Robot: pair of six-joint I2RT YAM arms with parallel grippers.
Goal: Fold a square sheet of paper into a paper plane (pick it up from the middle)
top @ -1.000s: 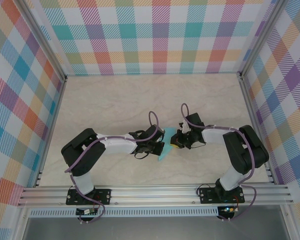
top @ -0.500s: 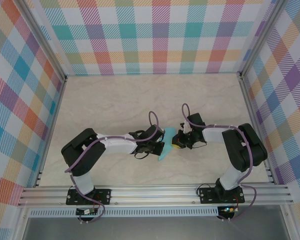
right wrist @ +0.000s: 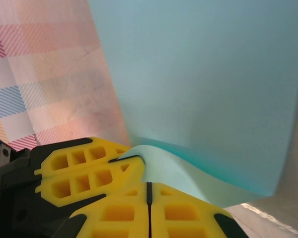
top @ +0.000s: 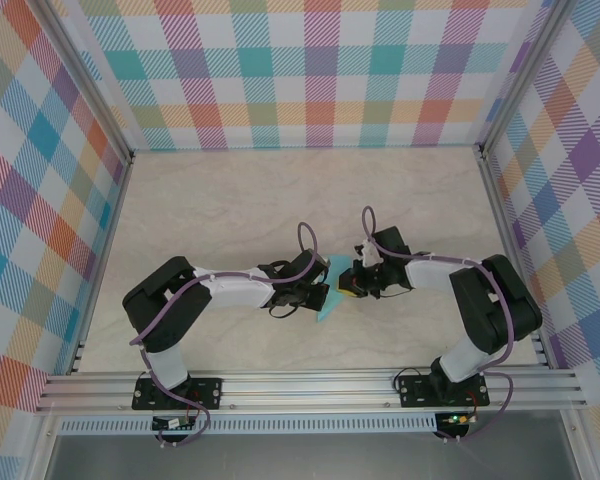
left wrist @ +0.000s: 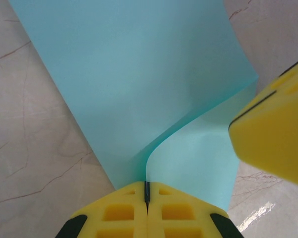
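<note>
"Left wrist view first: what am I holding?"

"Your left gripper [left wrist: 147,192] has its yellow pads pressed together on the square sheet of paper [left wrist: 139,74], at the spot where one layer curls up off the table [left wrist: 30,148]. Your right gripper [right wrist: 149,191] has its pads together too, and a pale flap bulges just above them. I cannot tell whether any paper is nipped between them."

"Where does the sheet sit?"

"From the top external camera it lies between your two grippers, about midway left to right and in the near half of the table. They cover most of it."

"What can go wrong from here?"

"Your grippers are just beside each other. If you draw them apart sideways, paper this thin could tear at the clamp or slip out. If you press down now, that rounded curl could set as a crooked crease off the centre line, and the wings would come out uneven."

"And the materials?"

"The sheet is plain, matte, light turquoise and limp, so it bends in a soft loop rather than a sharp fold. The tabletop is glossy marbled beige, so I'd judge the paper slides easily on it. Your pads are blocky yellow with square hollows."
</note>
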